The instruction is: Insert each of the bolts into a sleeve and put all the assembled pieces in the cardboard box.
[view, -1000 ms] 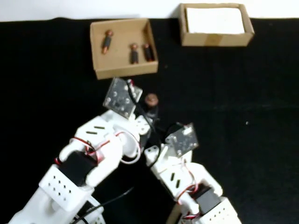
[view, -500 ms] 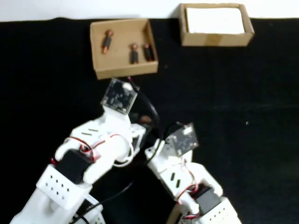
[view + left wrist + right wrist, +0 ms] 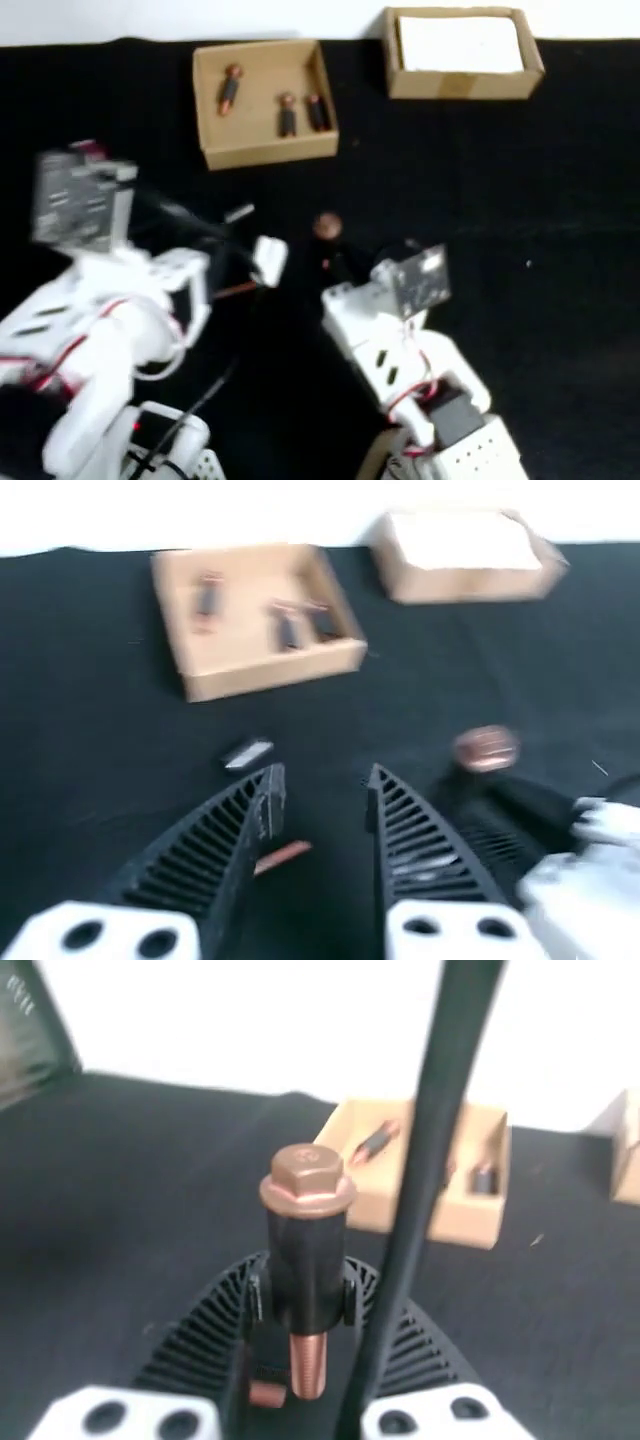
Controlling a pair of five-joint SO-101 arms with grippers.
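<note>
Worktop [image 3: 560, 200]: black surface that carries two boxes and both arms.
Cardboard box [image 3: 265, 152]: at the far edge, open-topped, with three finished pieces [image 3: 287, 113] lying flat inside.
Right hand [image 3: 303, 1290]: clamped on the sleeve near the middle of the worktop, well apart from the box.
Left hand [image 3: 322, 785]: fingers apart and holding nothing, off to one side of the right hand.
Sleeve [image 3: 305, 1250]: short black tube standing upright in the right hand.
Bolt [image 3: 307, 1182]: copper-coloured and seated in the sleeve, with its threaded end poking out below.
Long axis: vertical, head up and thread down.
Handling (judged): small, light and rigid. The metal is probably slick, and the bolt may slide out if tipped head-down. The best hold is around the sleeve's middle, as it is held now.
Loose bits: a silver piece [image 3: 247, 753] and a copper sliver [image 3: 282, 856] lie on the worktop.
</note>
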